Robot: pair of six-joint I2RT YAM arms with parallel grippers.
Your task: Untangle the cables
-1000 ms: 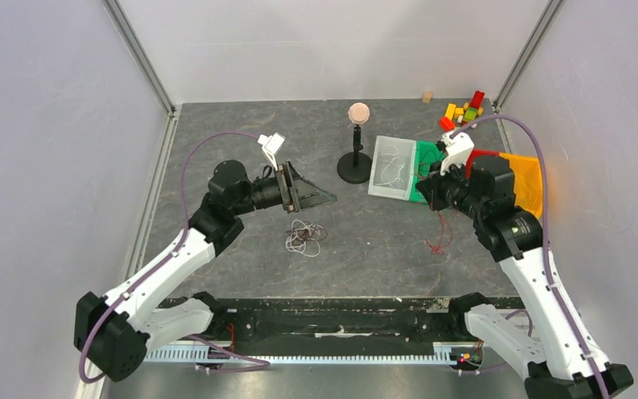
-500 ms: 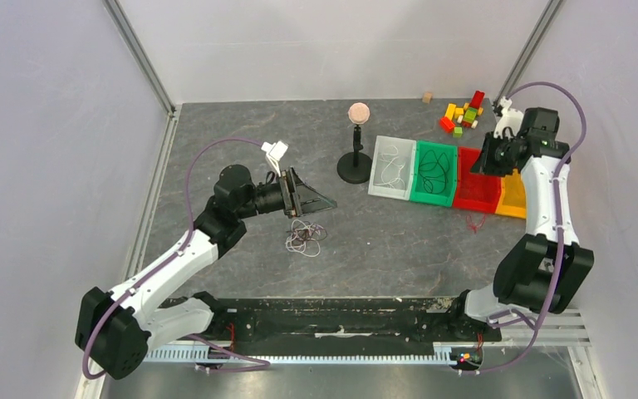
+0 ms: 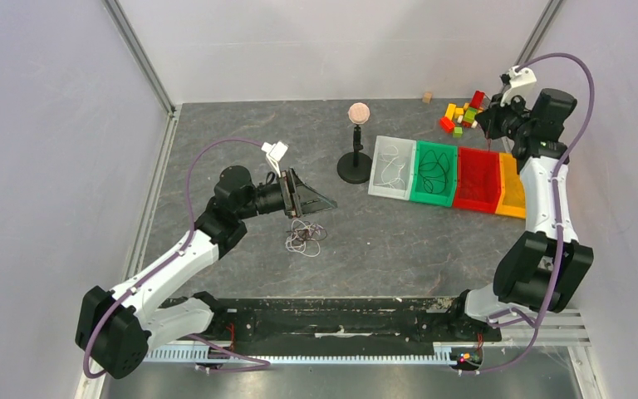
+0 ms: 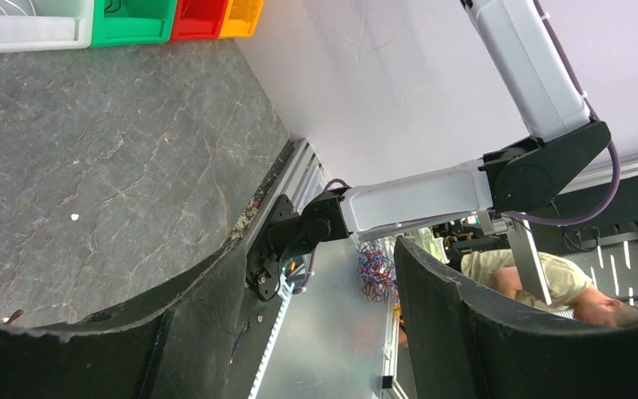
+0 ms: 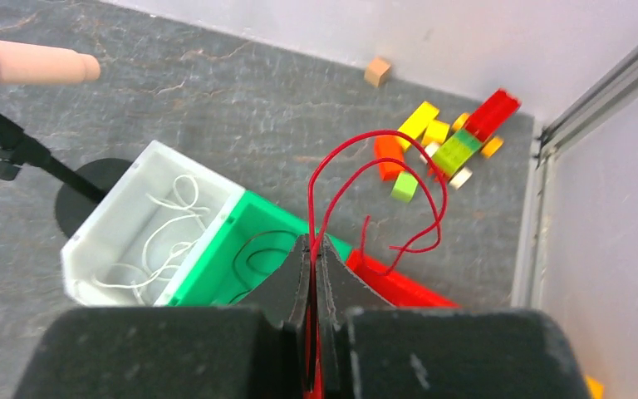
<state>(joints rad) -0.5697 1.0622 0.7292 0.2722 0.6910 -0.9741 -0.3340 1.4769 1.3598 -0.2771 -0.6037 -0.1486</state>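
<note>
The right gripper [image 5: 316, 245], above the far end of the red plastic bin [image 3: 475, 179], pinches a thin red looped wire [image 5: 313, 208]. Well left of that bin lies the small tangle of thin pale and dark cables [image 3: 304, 237], just beside the left gripper [image 3: 320, 202], its fingers spread wide

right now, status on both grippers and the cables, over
Left gripper open, next to the tangle. Right gripper shut on a red cable, raised by the red bin. Nothing seen in the way.
</note>
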